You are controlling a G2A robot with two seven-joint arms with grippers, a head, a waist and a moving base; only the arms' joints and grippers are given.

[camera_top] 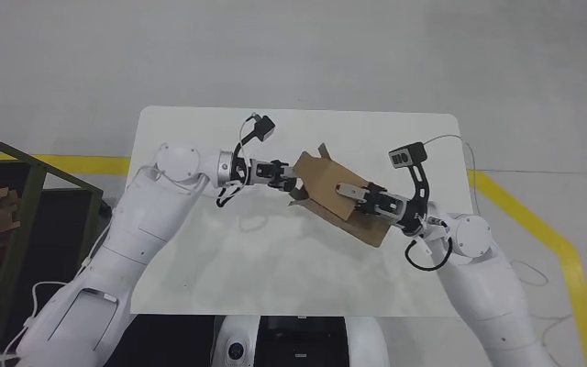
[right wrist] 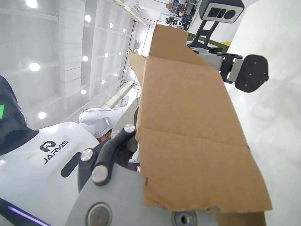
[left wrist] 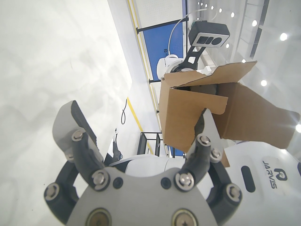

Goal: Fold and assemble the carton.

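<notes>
A brown carton (camera_top: 323,176), partly unfolded with loose end flaps, is held tilted above the middle of the white table (camera_top: 229,257). My right gripper (camera_top: 354,192) lies over its top panel from the right, shut on the carton wall (right wrist: 188,109). One of its fingers (right wrist: 130,118) shows beside the cardboard and the other is hidden behind it. My left gripper (left wrist: 138,114) is open at the carton's left end. One of the left fingers (left wrist: 207,128) touches an end flap of the carton (left wrist: 183,109); the other finger (left wrist: 73,123) is well apart from it.
A dark green crate (camera_top: 23,188) stands on the floor off the table's left side. Yellow floor lines (camera_top: 514,206) run past both ends of the table. Bare table surface lies all around the carton.
</notes>
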